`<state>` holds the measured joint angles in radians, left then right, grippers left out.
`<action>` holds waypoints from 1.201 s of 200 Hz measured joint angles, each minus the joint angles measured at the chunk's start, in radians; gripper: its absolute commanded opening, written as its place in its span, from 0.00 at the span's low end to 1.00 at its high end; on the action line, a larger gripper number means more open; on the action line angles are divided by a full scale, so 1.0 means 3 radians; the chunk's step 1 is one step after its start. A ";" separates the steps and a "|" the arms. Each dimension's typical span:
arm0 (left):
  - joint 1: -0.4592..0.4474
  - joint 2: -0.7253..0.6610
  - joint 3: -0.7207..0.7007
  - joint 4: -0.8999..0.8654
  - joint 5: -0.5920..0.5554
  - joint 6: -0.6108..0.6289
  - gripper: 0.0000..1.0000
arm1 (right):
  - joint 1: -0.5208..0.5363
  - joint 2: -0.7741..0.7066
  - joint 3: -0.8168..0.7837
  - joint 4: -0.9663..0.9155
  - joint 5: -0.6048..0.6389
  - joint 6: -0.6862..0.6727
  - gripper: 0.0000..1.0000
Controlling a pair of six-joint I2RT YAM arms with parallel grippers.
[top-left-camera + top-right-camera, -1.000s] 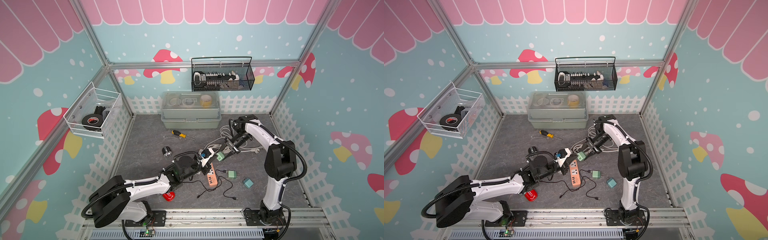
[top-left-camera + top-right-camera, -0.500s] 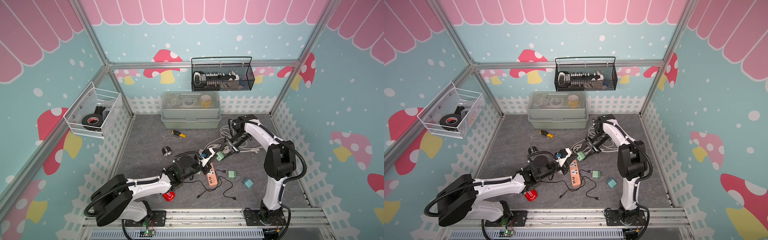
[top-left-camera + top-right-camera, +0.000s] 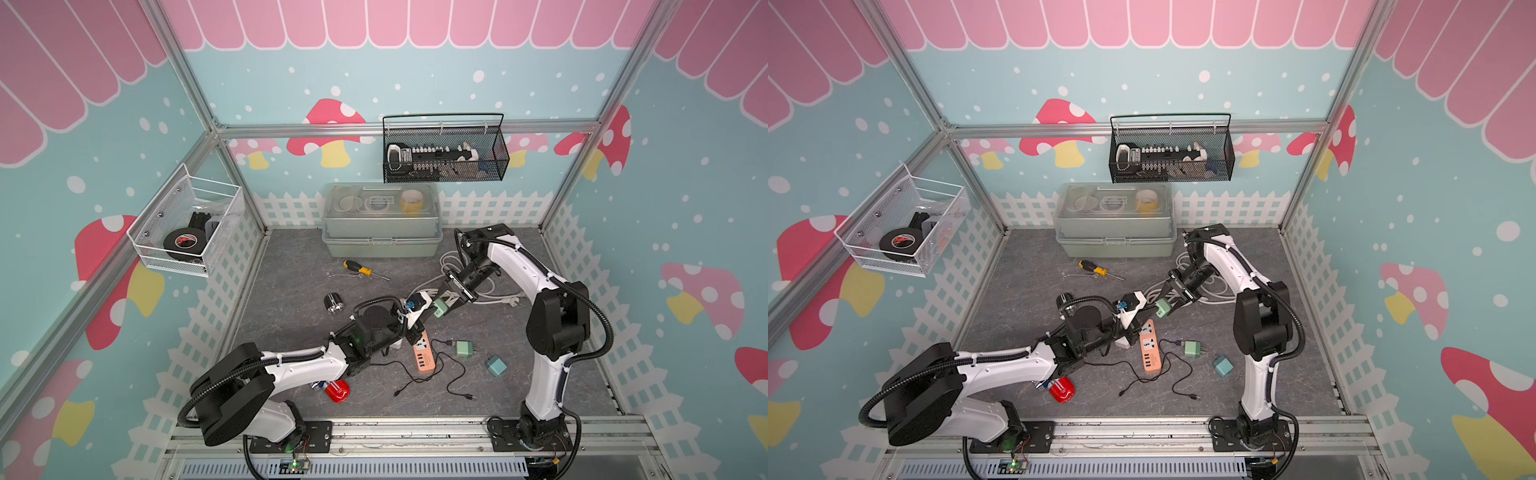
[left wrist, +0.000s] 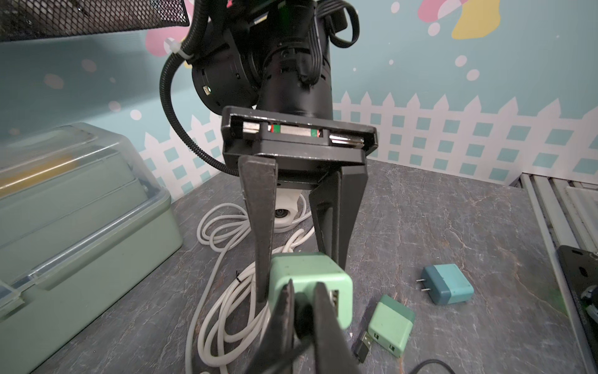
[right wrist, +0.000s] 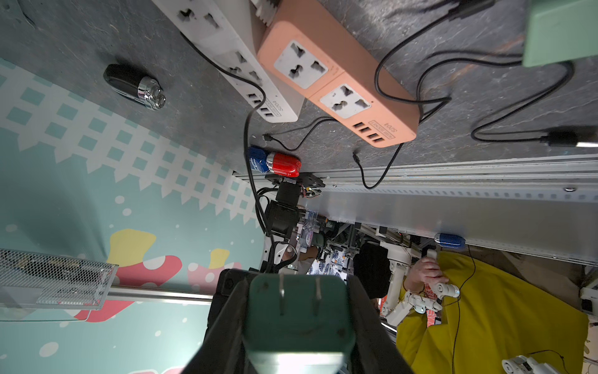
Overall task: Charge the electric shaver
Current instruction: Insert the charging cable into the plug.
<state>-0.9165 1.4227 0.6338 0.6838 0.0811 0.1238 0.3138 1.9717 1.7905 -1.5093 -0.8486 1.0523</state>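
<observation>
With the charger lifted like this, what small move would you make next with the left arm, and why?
Probably draw the left gripper straight back: its jaws look open around the plug, which seems seated in the adapter that the right gripper holds.

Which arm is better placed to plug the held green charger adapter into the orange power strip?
Right. The right gripper is shut on the green charger adapter, prongs exposed, though facing back toward its own palm. The left gripper is only at its USB end.

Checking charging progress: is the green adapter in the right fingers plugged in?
Not plugged in: green adapter shows bare prongs, away from orange power strip.
</observation>
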 measured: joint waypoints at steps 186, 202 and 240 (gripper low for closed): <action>0.0384 -0.0956 0.0094 -0.1681 -0.0743 -0.3709 0.72 | 0.0415 -0.0332 -0.0879 0.3772 0.0136 0.3009 0.00; 0.0453 -0.0891 0.0207 -0.1823 -0.0800 -0.3810 0.74 | 0.0460 -0.0346 -0.0880 0.3966 0.0173 0.3143 0.00; 0.0628 -0.0801 0.0421 -0.1942 -0.0879 -0.3799 0.73 | 0.0504 -0.0464 -0.1011 0.4208 0.0220 0.3319 0.00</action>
<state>-0.7280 1.1824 0.7601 0.1013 -0.1825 -1.0161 0.4648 1.8324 1.4872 -0.2470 -0.7826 2.0480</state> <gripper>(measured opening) 0.730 0.369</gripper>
